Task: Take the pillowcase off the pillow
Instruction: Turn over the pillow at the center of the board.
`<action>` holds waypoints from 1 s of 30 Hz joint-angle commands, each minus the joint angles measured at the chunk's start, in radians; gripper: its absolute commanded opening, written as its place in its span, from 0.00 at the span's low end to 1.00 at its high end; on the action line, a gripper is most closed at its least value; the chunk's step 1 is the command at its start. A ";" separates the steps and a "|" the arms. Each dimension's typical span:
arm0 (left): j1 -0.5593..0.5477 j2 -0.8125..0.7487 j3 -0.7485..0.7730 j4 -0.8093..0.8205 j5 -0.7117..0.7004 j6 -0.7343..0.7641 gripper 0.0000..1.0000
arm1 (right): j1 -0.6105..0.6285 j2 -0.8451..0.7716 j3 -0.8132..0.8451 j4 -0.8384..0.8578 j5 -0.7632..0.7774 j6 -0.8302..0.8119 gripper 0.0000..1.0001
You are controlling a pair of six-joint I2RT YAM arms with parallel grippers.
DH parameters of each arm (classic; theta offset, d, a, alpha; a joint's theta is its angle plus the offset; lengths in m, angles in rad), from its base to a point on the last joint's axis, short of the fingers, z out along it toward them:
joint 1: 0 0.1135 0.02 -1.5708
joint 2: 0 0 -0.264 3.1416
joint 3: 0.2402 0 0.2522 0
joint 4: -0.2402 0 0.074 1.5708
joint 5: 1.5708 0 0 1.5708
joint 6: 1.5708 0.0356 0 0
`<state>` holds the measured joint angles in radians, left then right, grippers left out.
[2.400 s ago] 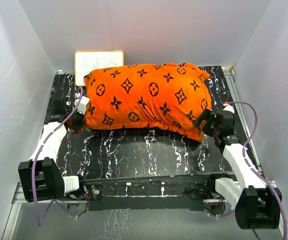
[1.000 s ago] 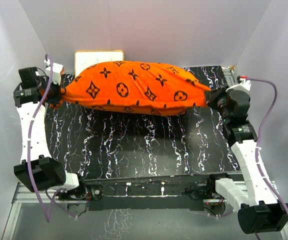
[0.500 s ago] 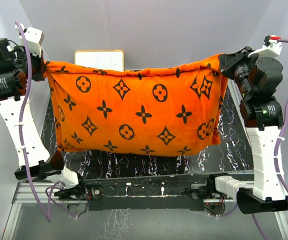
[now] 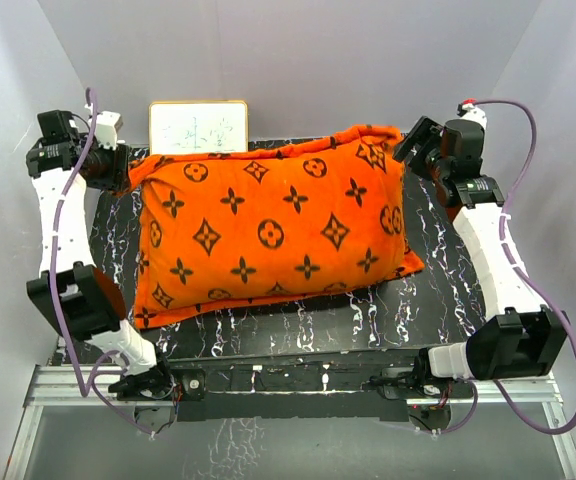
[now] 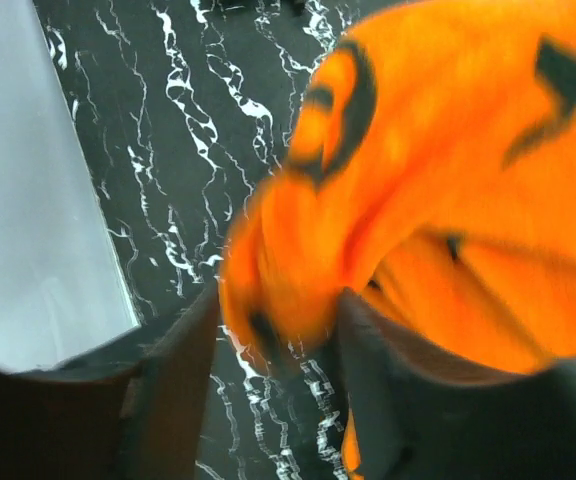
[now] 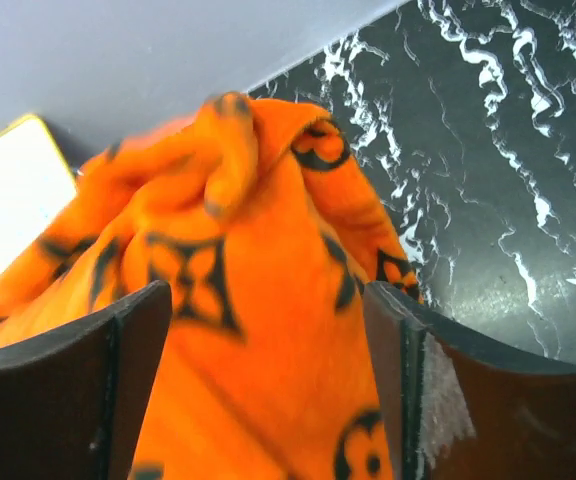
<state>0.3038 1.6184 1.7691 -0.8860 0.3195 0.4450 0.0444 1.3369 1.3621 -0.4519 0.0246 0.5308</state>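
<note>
The orange pillowcase [image 4: 273, 228] with dark brown motifs lies bulging on the black marbled table [image 4: 298, 325]. The pillow is hidden inside it; no white fabric shows. My left gripper [image 4: 118, 168] is at the case's far-left corner and stands open. In the left wrist view that blurred corner of the pillowcase [image 5: 298, 260] hangs just past my left gripper [image 5: 278, 300], loose between the spread fingers. My right gripper [image 4: 413, 148] is open just off the far-right corner. Seen from the right wrist, the pillowcase [image 6: 258, 330] lies beyond my right gripper [image 6: 266, 300], untouched by either finger.
A small framed whiteboard [image 4: 198, 127] leans on the back wall behind the pillowcase, also visible as the whiteboard [image 6: 13, 190] in the right wrist view. White walls close in the table on the left, right and back. The arm bases sit at the near rail [image 4: 288, 380].
Half a second ago both grippers held the pillowcase's top corners high, stretched between them. Both have opened and come down, and the pillowcase has dropped onto the table.
</note>
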 commanded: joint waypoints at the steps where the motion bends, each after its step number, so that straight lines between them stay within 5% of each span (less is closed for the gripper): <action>1: 0.016 0.003 0.144 -0.004 0.031 -0.013 0.60 | -0.003 -0.067 0.037 0.185 0.091 -0.027 0.91; 5: -0.134 -0.021 0.172 -0.062 0.013 0.016 0.75 | -0.002 -0.098 -0.004 0.216 0.092 -0.035 0.98; 13: -0.436 -0.049 -0.027 0.021 -0.099 0.015 0.77 | -0.002 -0.105 -0.170 0.283 -0.171 0.005 0.96; 19: -0.560 0.011 -0.012 0.081 -0.149 -0.019 0.72 | -0.003 -0.086 -0.192 0.263 -0.153 -0.010 0.94; 23: -0.582 0.043 -0.076 0.075 -0.159 -0.004 0.57 | -0.007 -0.049 -0.185 0.265 -0.165 -0.004 0.95; 30: -0.582 -0.123 -0.457 0.199 -0.265 0.056 0.00 | -0.008 0.072 -0.160 0.252 -0.098 0.034 0.98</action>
<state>-0.2810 1.6077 1.4952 -0.7052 0.1505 0.4625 0.0433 1.3483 1.1614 -0.2306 -0.1028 0.5388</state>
